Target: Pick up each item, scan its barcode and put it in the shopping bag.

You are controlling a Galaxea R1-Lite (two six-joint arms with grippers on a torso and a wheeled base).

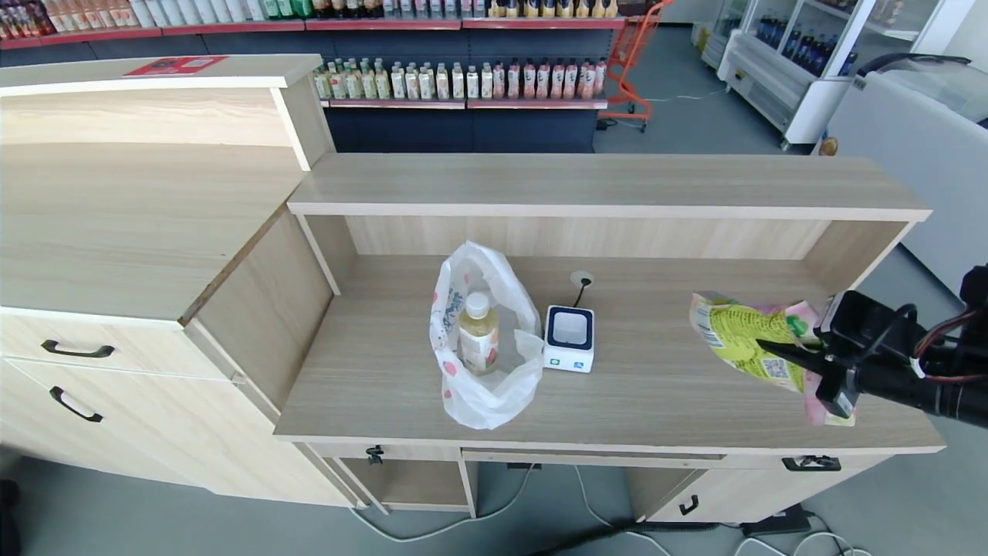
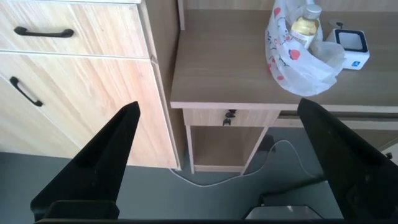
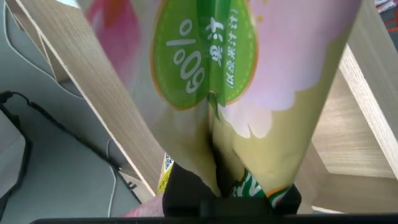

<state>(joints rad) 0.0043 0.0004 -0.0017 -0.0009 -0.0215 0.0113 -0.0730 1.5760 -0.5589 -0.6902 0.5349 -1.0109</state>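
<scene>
Black right arm [image 1: 918,382] (red and black cables [image 1: 940,328]), black tapered left fingers [image 2: 93,168]

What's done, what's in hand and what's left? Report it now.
Done: the white-capped clear plastic bottle stands inside the white plastic shopping bag. In hand: the right gripper is shut on the green and pink snack packet above the right end of the wooden counter. Left: scanning that packet at the small white square scanner beside the bag, then bagging it. The left gripper is open and empty.
</scene>
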